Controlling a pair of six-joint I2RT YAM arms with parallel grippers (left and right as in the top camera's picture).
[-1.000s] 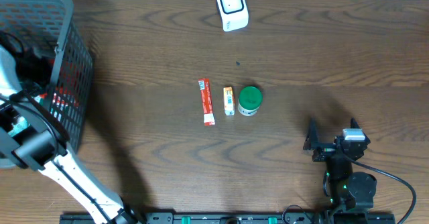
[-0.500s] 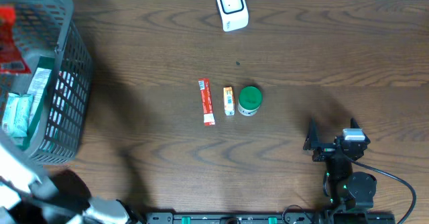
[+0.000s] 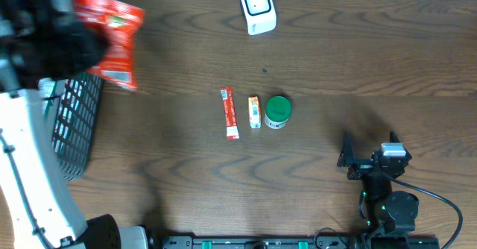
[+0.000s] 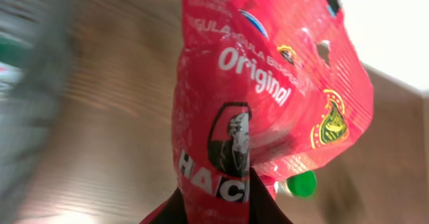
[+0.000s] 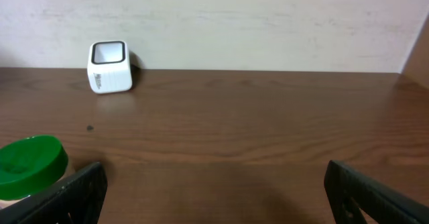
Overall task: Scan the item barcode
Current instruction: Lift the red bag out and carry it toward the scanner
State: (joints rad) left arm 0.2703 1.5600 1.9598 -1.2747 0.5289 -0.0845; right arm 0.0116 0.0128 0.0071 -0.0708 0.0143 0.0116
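A red snack bag hangs in the air above the basket's right rim, with my left gripper shut on one end of it. In the left wrist view the bag fills the middle of the frame, pinched between the dark jaws of my left gripper at the bottom. The white barcode scanner stands at the table's far edge, and the right wrist view shows the scanner at far left. Near the front right, my right gripper rests open and empty; its view shows the right gripper with its jaws wide apart.
The grey mesh basket stands at the left edge under my left arm. In the middle of the table lie a red stick pack, a small orange box and a green-lidded jar; the green lid also shows low left in the right wrist view.
My left arm has risen out of the basket with the red bag and swung it right, over the basket's rim. The right arm has not moved.
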